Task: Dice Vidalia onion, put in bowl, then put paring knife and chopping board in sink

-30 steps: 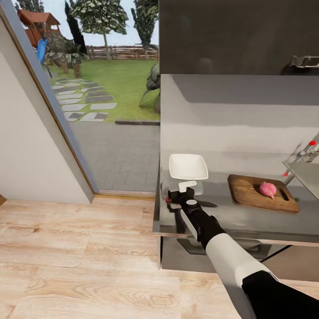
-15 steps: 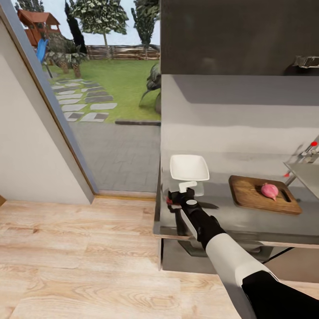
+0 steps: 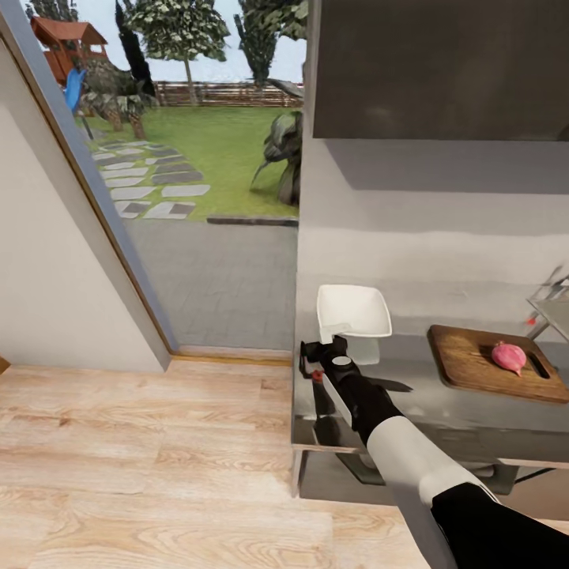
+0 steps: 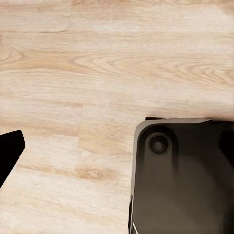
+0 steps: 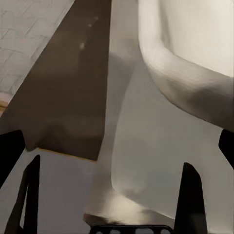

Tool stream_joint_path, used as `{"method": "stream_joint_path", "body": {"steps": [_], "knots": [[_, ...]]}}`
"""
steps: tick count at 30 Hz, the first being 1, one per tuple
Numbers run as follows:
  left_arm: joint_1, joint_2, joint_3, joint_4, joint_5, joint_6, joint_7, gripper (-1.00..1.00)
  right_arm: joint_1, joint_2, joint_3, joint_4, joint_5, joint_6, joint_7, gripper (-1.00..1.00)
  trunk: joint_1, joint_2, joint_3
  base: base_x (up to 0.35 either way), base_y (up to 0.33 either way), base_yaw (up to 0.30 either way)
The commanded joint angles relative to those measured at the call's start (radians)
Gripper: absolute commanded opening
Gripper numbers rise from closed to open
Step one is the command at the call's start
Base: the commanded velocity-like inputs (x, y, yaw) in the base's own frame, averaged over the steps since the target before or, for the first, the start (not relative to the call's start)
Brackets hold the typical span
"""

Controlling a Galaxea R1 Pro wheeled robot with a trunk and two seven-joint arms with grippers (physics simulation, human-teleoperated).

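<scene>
One white bowl (image 3: 353, 312) sits on the grey tabletop (image 3: 427, 407), just ahead of the right fingers (image 3: 322, 348) and near the tabletop's left end. In the right wrist view the two dark fingers (image 5: 191, 195) stand spread apart with nothing between them, and the bowl's (image 5: 195, 58) rounded rim lies just beyond their tips. One brown chopping board (image 3: 494, 363) lies on the tabletop well to the right of those fingers, and the single pinkish Vidalia onion (image 3: 508, 356) rests on it, beside the board's slot-shaped handle hole. A corner of the sink (image 3: 553, 304) shows past the board, farther right still. The left wrist view looks down on pale wooden floor (image 4: 73, 97) and a dark rounded robot base (image 4: 180, 175); whether the left fingers are spread or closed cannot be told.
</scene>
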Motion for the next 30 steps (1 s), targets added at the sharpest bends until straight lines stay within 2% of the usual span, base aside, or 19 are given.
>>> {"method": "stream_joint_path", "body": {"steps": [1,9,19,30], "knots": [[0.0,0.002,-0.008,-0.002,0.01,-0.002,0.006,1.0,-0.001,0.0,0.003,-0.001,-0.001,0.011,-0.006,1.0,0.001,-0.002,-0.002,0.019,0.014,0.0],[0.0,0.001,-0.009,-0.002,0.01,-0.002,0.006,1.0,-0.001,0.0,0.001,-0.002,-0.005,0.044,-0.004,1.0,0.001,-0.002,-0.002,0.006,0.004,0.0],[0.0,0.001,-0.009,-0.002,0.01,-0.002,0.006,1.0,-0.001,0.0,0.001,-0.002,-0.006,0.047,-0.005,1.0,0.001,-0.002,-0.002,-0.091,-0.087,0.0],[0.0,0.001,-0.009,-0.001,0.01,-0.002,0.006,1.0,-0.001,0.0,0.001,-0.002,-0.006,0.047,-0.005,1.0,0.001,-0.002,-0.002,-0.009,-0.008,0.0]]}}
